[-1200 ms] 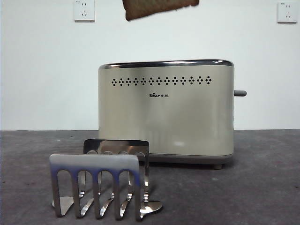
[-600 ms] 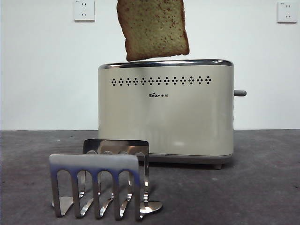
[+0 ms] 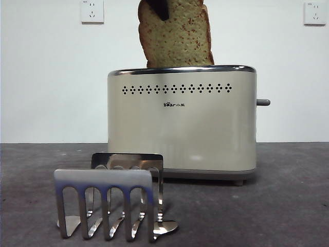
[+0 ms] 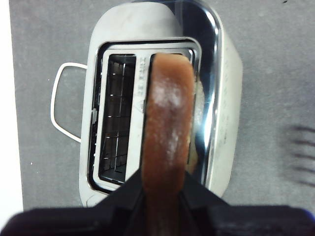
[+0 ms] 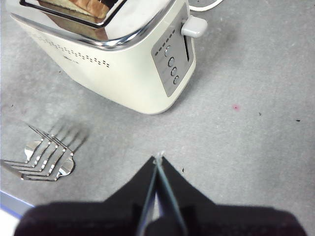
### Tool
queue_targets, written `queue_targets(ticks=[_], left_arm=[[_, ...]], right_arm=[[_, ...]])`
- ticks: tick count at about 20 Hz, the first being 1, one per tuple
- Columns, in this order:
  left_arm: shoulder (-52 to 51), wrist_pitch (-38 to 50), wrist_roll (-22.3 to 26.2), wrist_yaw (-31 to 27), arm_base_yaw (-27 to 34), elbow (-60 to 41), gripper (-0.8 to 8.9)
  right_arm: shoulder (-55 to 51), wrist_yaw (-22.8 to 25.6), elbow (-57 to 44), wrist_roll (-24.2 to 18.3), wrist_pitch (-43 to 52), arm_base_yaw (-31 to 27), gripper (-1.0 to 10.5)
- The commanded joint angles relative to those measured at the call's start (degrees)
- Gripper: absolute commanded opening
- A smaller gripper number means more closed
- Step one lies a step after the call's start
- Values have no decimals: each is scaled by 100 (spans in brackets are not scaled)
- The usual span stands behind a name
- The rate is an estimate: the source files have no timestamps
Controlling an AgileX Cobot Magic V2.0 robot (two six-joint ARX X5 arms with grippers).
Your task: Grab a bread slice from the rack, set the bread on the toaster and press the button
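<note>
The slice of bread (image 3: 175, 36) stands upright over the cream toaster (image 3: 182, 128), its lower edge behind the chrome top rim. My left gripper (image 4: 165, 189) is shut on the bread (image 4: 167, 118) by its crust, and a black jaw tip shows at the slice's top in the front view (image 3: 159, 9). In the left wrist view the slice sits in the toaster's (image 4: 224, 113) slot on the rack side; the other slot is empty. The steel rack (image 3: 110, 200) stands empty in front. The grey button (image 3: 263, 102) sticks out of the toaster's right end. My right gripper (image 5: 158, 162) is shut and empty, above the table near that end.
Two white wall sockets (image 3: 92, 11) (image 3: 314, 13) are on the back wall. A white cord (image 4: 56, 108) loops behind the toaster. The right wrist view shows the toaster's lever (image 5: 194, 27), small round buttons (image 5: 171, 61) and the rack (image 5: 44, 157).
The bread has come down from the top of the picture onto the toaster, and its lower edge now dips behind the chrome rim. The rack and toaster have not moved.
</note>
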Motion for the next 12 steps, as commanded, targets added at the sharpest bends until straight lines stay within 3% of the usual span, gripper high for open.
queue_targets(ticks=[1, 12], left_arm=[[118, 50, 136, 26, 90, 24, -12], [743, 247, 297, 212, 227, 24, -11]], right_arm=[[-4, -24, 17, -50, 11, 4, -5], [-2, -20, 17, -66, 22, 4, -5]])
